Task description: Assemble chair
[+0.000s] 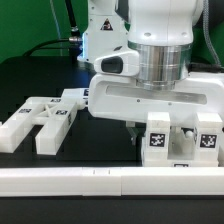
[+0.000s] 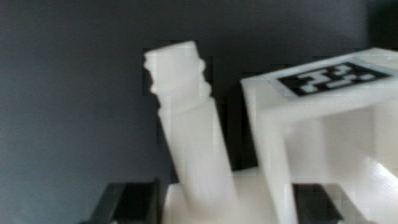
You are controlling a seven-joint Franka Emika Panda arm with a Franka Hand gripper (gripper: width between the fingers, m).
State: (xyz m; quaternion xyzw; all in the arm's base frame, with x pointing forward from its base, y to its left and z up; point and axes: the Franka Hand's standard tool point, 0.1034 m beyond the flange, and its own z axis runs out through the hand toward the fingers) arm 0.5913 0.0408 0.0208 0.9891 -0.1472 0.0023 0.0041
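In the wrist view my gripper (image 2: 226,206) is shut on the side of a blocky white chair part, beside a white chair leg (image 2: 187,110) with a ridged, threaded tip. The leg points away from the camera over the dark table. Dark fingers (image 2: 132,203) show on both sides of its near end. Right beside the leg stands this blocky white chair part (image 2: 320,120) with a black-and-white tag on top. In the exterior view this tagged block (image 1: 180,140) sits at the front right under the arm's hand (image 1: 150,95), which hides the leg and part of the fingers. One more white tagged chair part lies at the left.
A long white border rail (image 1: 100,180) runs along the front edge of the black table. The arm's base (image 1: 105,35) stands at the back, with green background behind it.
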